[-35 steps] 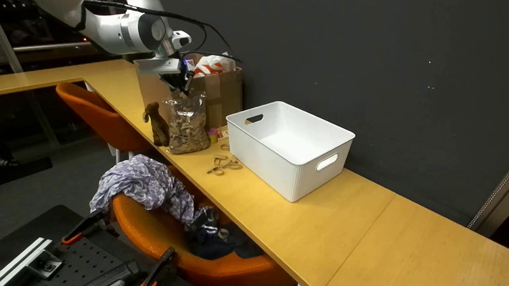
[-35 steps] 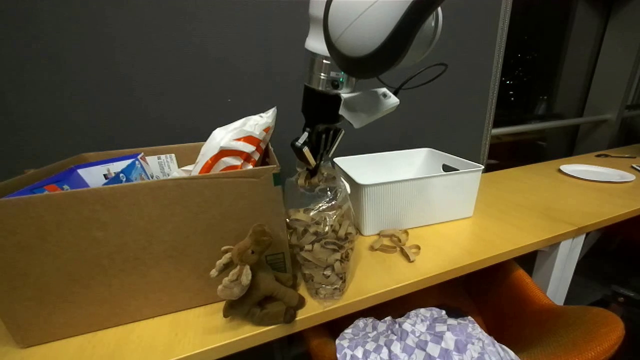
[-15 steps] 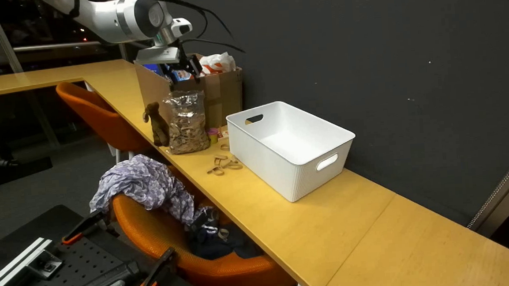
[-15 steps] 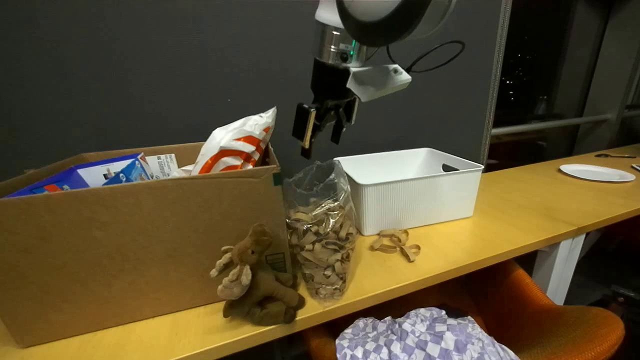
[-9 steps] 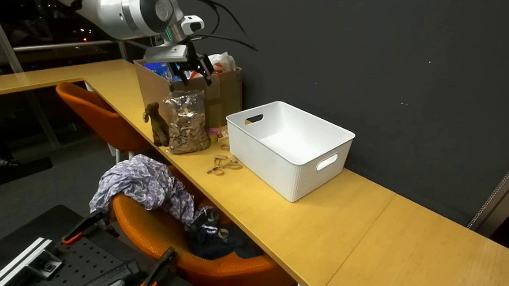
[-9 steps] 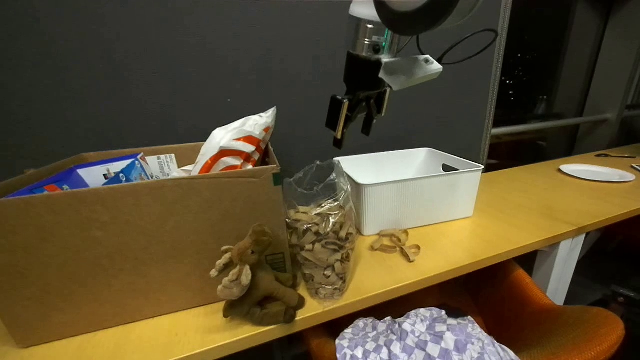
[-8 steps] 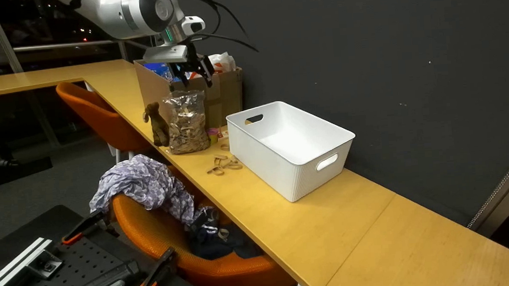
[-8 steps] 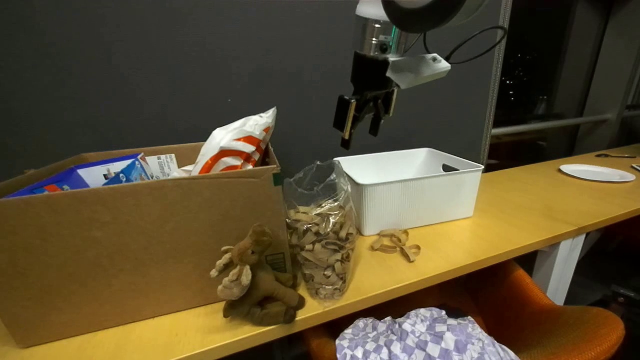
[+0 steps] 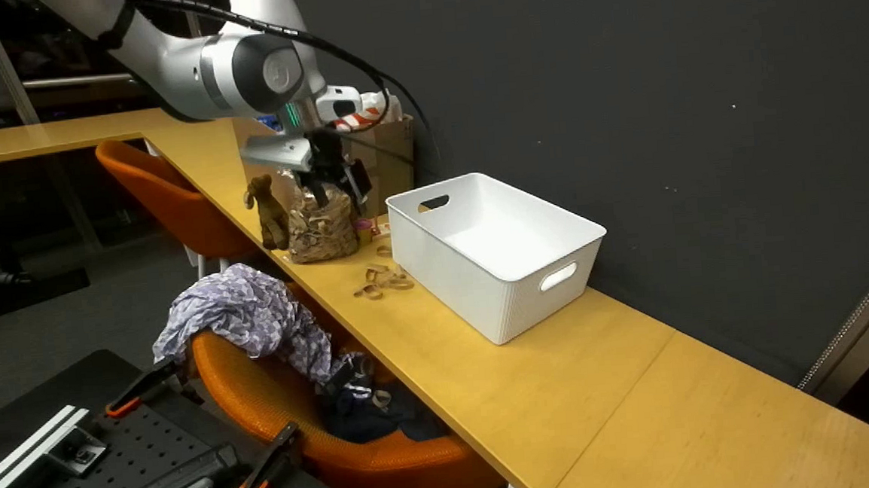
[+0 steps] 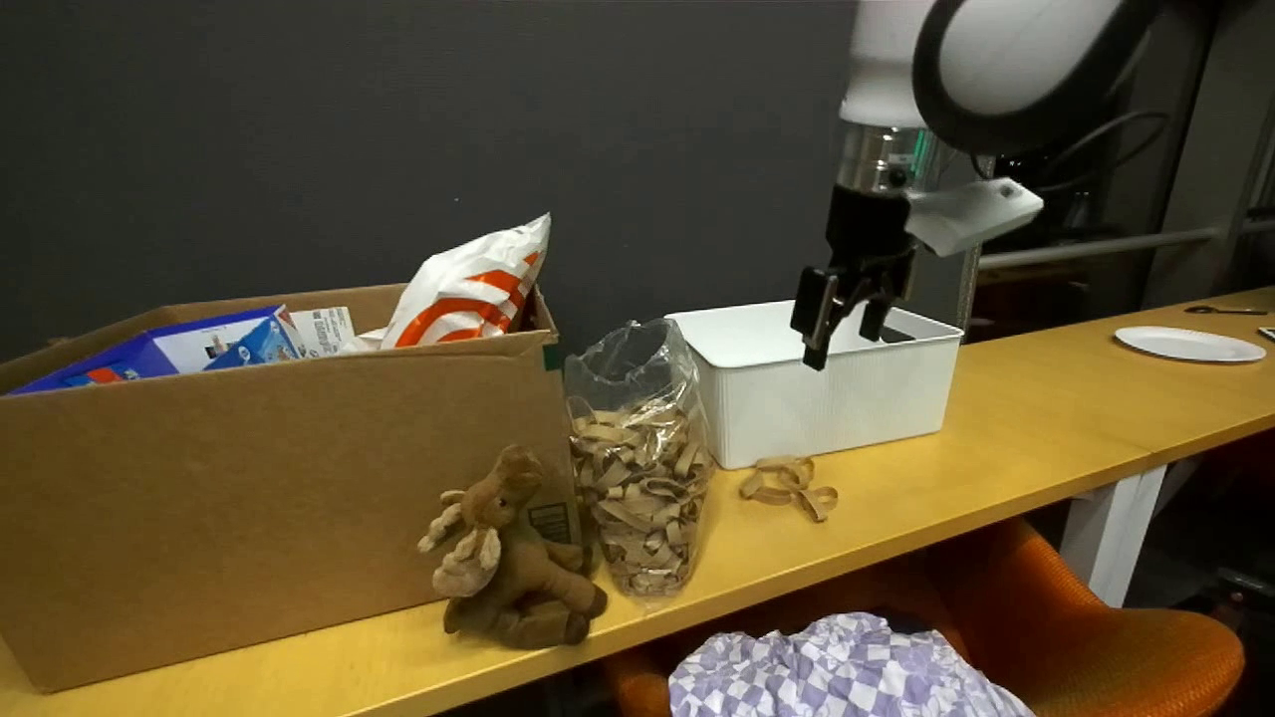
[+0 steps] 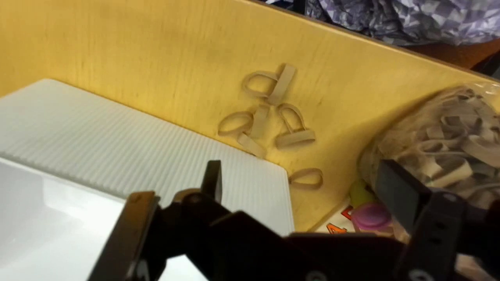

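Note:
My gripper hangs open above the table with nothing between its fingers. In the wrist view a single tan loop lies on the table below the gap between them. Several more tan loops lie close by, beside the white bin. One finger overlaps the clear bag of tan loops in that view; the other appears over the bin's wall. In an exterior view the bag stands upright, its top loose. A small yellow-green tub with a purple lid is near the bag.
A cardboard box filled with packages and a white-orange bag stands beside the clear bag. A brown plush animal sits in front. A white plate lies farther along. A cloth-draped orange chair touches the table's front side.
Earlier my gripper was at the bag's mouth, fingers close together at tan loops. It opened, rose off the bag, moved across toward the white bin and has now come down.

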Controlling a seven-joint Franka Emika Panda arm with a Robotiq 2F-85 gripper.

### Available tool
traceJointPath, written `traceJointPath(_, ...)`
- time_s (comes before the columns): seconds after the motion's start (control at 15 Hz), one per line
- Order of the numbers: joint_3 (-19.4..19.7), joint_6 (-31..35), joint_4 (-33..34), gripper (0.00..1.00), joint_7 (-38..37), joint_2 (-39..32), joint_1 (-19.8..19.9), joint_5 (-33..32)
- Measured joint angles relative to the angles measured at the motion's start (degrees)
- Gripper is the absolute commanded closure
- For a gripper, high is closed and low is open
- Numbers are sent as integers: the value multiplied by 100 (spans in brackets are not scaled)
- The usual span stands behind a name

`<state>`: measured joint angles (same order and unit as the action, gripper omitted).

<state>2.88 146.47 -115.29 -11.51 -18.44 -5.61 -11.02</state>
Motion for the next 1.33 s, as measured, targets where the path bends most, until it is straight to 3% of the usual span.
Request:
traceJointPath(0.2,101,1007,-574,0,21,-219,141,-8)
traceJointPath(0.47,184,1836,-492,0,168,-874,248,20)
traceJointPath(1.33,6,1615,1141,0,1020,-2659,319,361)
